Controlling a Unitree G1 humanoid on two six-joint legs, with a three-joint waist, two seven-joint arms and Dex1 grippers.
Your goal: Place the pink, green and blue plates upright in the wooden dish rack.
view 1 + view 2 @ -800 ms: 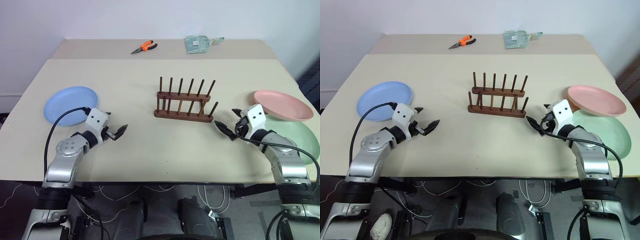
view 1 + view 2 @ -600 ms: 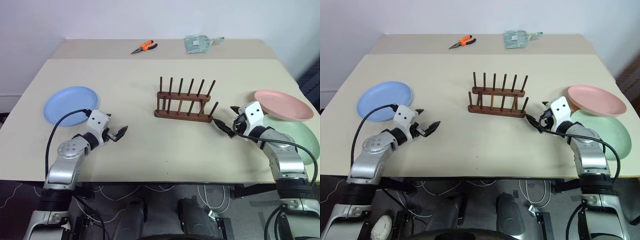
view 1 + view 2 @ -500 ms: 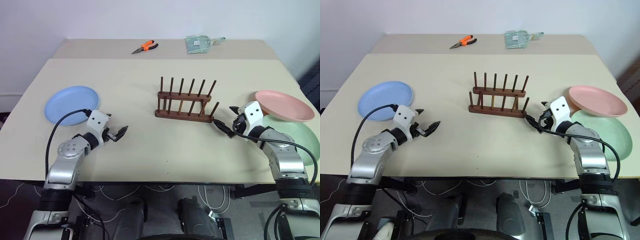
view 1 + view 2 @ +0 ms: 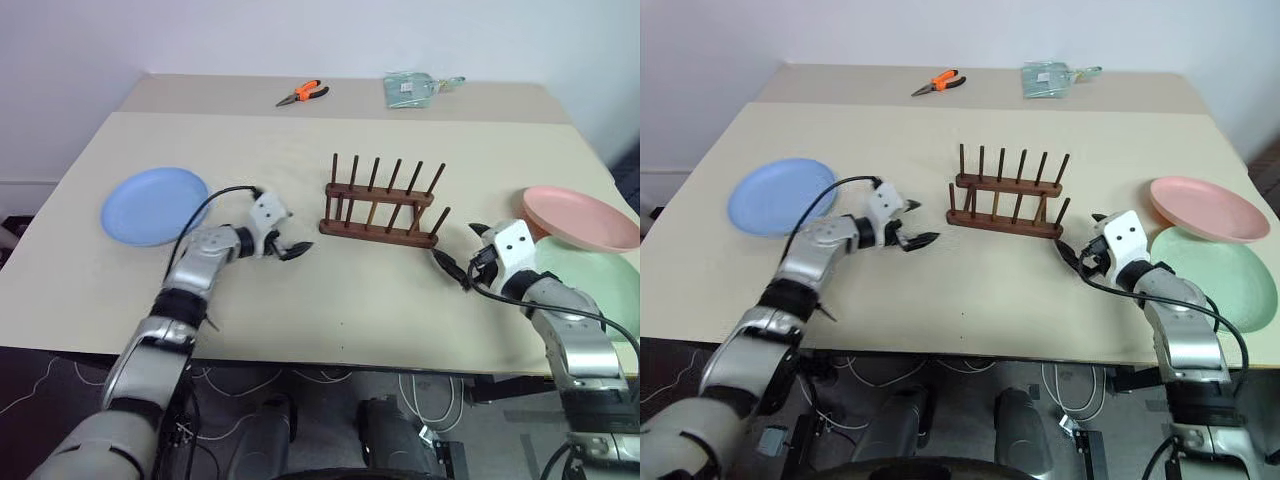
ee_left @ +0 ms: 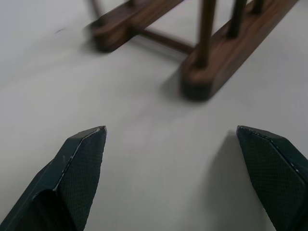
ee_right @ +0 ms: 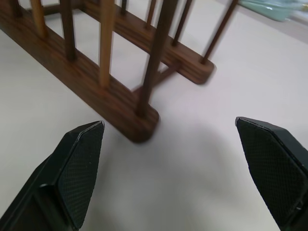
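dish rack (image 4: 383, 208) between left end effector (image 4: 283, 243), right end effector (image 4: 462, 258)

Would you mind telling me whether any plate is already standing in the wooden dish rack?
No, the wooden dish rack holds nothing between its pegs, and the pink plate, green plate and blue plate lie on the table.

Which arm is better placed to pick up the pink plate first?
Right. The right gripper, open, is on the same side as the pink plate; the left gripper sits beyond the wooden dish rack, far away.
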